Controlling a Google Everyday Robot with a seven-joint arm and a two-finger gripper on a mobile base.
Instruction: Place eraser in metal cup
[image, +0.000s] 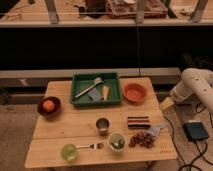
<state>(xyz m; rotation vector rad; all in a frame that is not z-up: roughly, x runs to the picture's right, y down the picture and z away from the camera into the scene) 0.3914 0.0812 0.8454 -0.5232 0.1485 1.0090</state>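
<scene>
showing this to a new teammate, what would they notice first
The green tray of utensils at the table's back centre draws the eye, with an orange bowl to its right and an orange in a dark bowl at the left edge. The gripper hangs by the right edge, beyond the eraser and metal cup mid-table.

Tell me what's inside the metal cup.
Only darkness shows in the metal cup; its bottom is hidden. The eraser lies beside it; gripper at the table's right edge.

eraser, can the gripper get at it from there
Probably yes: the eraser lies uncovered on the table, the gripper hovers by the nearest edge, and nothing stands between them.
</scene>
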